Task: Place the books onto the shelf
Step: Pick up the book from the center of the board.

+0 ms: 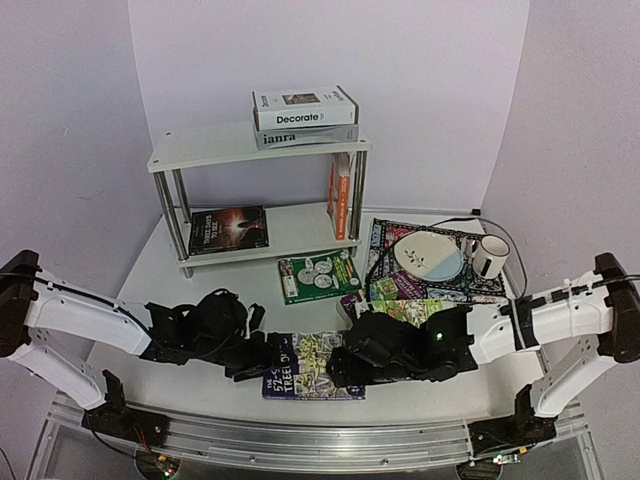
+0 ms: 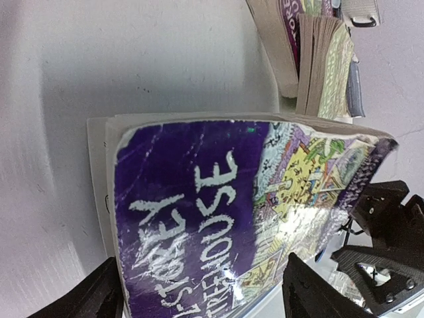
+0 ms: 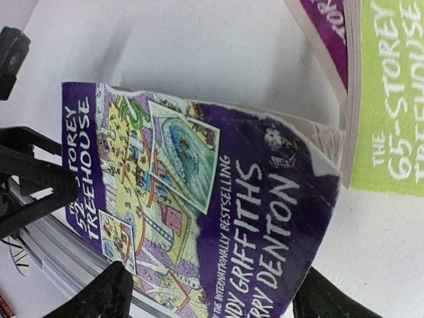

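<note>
- L arm: we log it stretched low over the table, black left gripper point(image 1: 258, 362) at the left end of the purple Treehouse paperback point(image 1: 312, 368). Fingers straddle it; can't tell if they pinch.
- R arm: mirrored and low, black right gripper point(image 1: 345, 365) at the paperback's right end. Grip likewise unclear.
- Paperback: flat on the white table point(image 1: 200, 290), near edge, btwn both grippers.
- White two-tier chrome-legged shelf point(image 1: 200, 152): at rear. White "Decorate" book point(image 1: 305, 108) sits atop grey "ianra" book point(image 1: 290, 138) on the top tier.
- Room: pale lilac walls.
</note>
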Available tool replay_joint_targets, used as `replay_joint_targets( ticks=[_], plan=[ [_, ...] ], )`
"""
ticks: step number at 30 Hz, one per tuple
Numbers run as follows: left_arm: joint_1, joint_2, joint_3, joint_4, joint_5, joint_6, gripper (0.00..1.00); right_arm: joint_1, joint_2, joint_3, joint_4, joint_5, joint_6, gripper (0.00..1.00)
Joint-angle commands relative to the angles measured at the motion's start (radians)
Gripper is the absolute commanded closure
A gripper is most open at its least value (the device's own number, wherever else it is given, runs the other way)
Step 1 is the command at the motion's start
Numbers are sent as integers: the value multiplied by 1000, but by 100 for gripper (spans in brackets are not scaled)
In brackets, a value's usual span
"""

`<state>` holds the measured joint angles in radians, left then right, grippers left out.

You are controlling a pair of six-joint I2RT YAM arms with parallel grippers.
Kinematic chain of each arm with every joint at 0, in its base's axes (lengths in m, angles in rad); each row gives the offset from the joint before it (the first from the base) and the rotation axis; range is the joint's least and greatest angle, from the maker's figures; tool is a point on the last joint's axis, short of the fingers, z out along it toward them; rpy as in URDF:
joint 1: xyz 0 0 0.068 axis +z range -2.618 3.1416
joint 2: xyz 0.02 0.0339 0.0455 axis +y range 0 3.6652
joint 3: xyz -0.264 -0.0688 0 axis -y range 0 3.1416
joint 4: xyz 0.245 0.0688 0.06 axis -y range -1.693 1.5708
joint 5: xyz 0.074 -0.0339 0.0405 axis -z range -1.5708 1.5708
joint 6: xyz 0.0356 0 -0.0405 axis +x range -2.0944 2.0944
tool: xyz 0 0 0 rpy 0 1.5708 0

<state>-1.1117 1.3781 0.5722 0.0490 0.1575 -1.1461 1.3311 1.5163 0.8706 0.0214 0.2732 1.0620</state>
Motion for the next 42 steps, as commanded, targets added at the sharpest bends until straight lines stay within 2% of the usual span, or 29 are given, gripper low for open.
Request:
replay_joint_targets(
  ticks=[1, 4, 7, 9, 19, 24, 31, 34, 42],
  plan=[
    [-2, -49, 21, 129, -51, -24, 19, -14, -85, 75, -17, 96, -45, 38],
    [-1, -42, 27, 129, -54, -22, 20, -29, -113, 62, -40, 125, -46, 58],
    [0, -43, 26, 128, -59, -20, 20, -42, -136, 53, -67, 140, -46, 87],
    [2, -46, 25, 126, -61, -19, 20, -50, -147, 52, -74, 141, -50, 100],
    [12, -106, 34, 55, -123, 16, 21, -104, -156, 133, -143, 126, -161, 100],
    [17, -190, 26, 9, -143, 51, 2, -155, -162, 172, -163, 90, -214, 100],
    [20, -243, -15, 4, -147, 18, 0, -193, -159, 215, -192, 77, -262, 100],
    [20, -217, -18, 38, -119, 16, 0, -206, -161, 214, -198, 69, -264, 100],
    [23, -113, -57, 272, -7, -41, 1, -228, -193, 217, -201, 67, -243, 100]
  ],
)
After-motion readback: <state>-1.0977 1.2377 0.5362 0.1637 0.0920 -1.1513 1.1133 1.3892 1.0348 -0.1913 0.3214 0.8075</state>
